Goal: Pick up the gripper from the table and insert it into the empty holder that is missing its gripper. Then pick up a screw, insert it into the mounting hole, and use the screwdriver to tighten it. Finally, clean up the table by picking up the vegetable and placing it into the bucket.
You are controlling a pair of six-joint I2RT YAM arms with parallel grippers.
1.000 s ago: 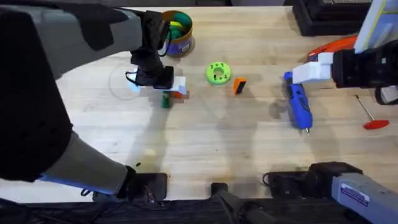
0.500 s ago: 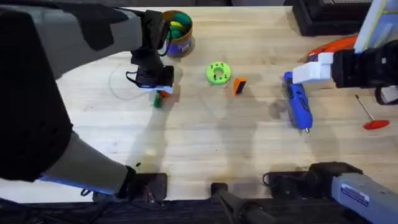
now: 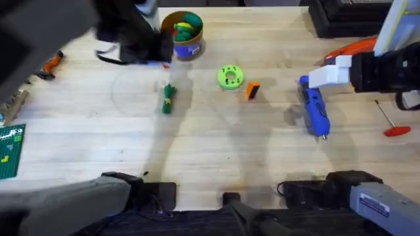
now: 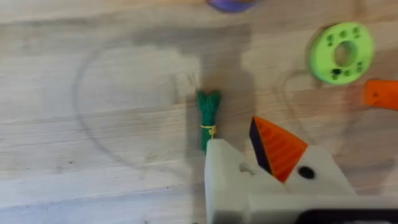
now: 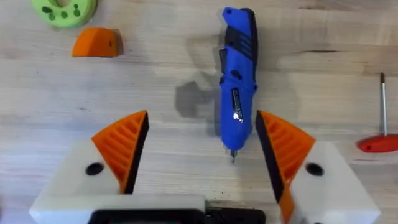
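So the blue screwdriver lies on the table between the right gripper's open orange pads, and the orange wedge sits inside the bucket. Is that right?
Not quite. The orange wedge is not in the bucket; it lies on the table beside the green disc, as the overhead view shows. The rest holds: the screwdriver lies between the open pads of the right gripper in the right wrist view.

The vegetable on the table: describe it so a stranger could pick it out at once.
Start at the blue bucket at the table's far edge. Nearer the arms' bases lies the vegetable, alone on bare wood. It is slim, dark green and bundled, unlike the round lime-green disc beside it.
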